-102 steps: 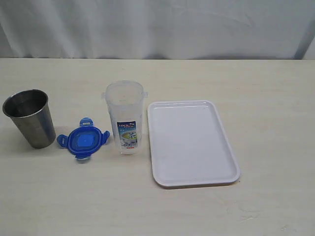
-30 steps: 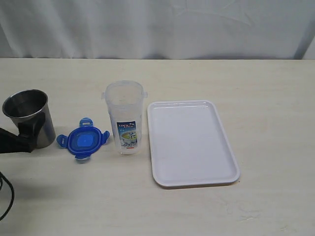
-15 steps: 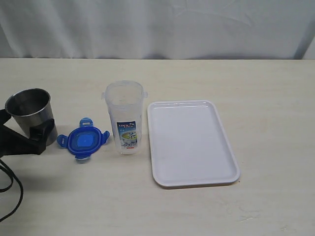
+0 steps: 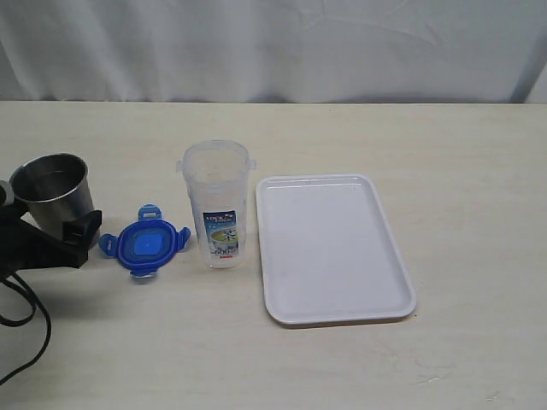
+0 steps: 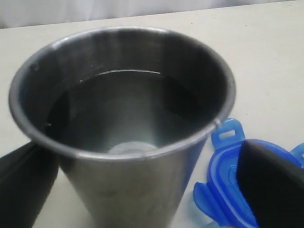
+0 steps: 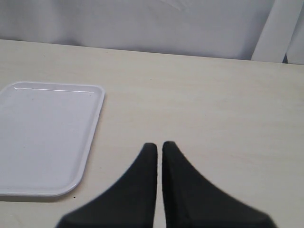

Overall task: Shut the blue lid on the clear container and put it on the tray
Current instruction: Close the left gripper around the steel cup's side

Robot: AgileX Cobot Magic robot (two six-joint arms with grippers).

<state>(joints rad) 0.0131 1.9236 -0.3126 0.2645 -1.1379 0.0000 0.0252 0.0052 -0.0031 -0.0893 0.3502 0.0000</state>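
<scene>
On the desk (image 4: 427, 145), the white tray (image 4: 333, 248) lay just right of the clear container (image 4: 217, 184), a light, stiff, slick canister probably best gripped mid-body. Its blue-white label was too small to read. The blue lid (image 4: 144, 246) lay just left, flaps splayed. The left hand (image 4: 51, 224) stood wide open astride a steel tumbler (image 4: 51, 184); the right hand (image 6: 158, 146) was shut, empty.

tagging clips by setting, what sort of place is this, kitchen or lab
Probably a staged robot test bench rather than a kitchen: a pale table backed by a plain white curtain, with a few props set out, a steel cup, the clear container and the tray.
</scene>
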